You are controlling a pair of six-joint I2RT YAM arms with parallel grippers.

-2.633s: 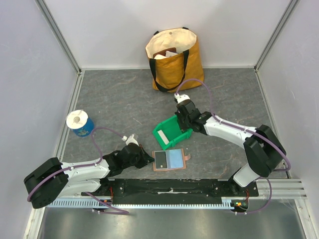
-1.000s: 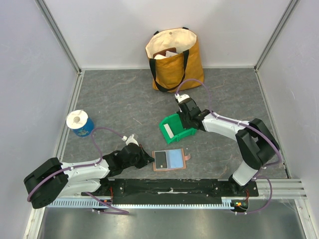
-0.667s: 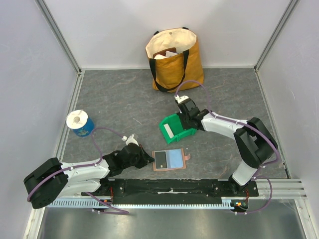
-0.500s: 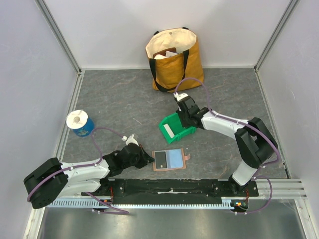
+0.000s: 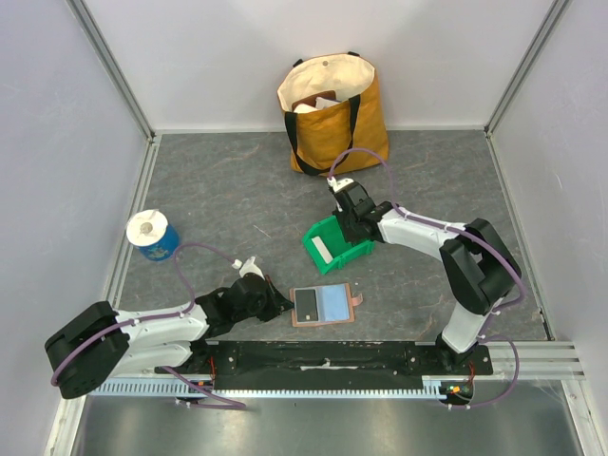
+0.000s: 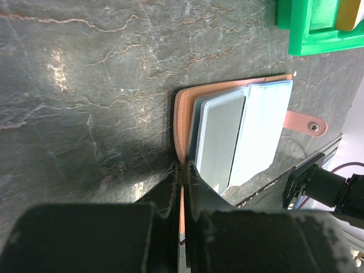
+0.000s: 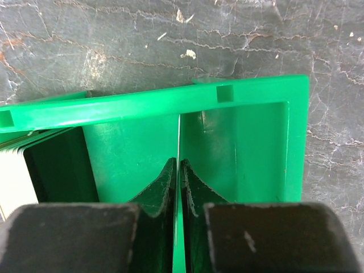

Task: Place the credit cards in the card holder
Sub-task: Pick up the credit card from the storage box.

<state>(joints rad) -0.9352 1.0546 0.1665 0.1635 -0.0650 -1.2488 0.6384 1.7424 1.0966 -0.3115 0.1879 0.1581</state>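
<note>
**Right arm gripping a card in the bin; left arm pinning the open holder.**
The right gripper point(image 7: 177, 170) is pinched on a thin white card point(image 7: 178, 133), seen edge-on inside the green bin point(image 7: 244, 94). The bin sits just far and right of the holder point(image 6: 259, 133), and the left gripper point(image 6: 183, 170) is clamped on the holder's left leather edge. Likely faults: the card slips or twists in so narrow a pinch. It may catch the bin wall and drag the bin, or meet the sleeve skewed and buckle. A hard push could tug the holder from the left grip.
</note>
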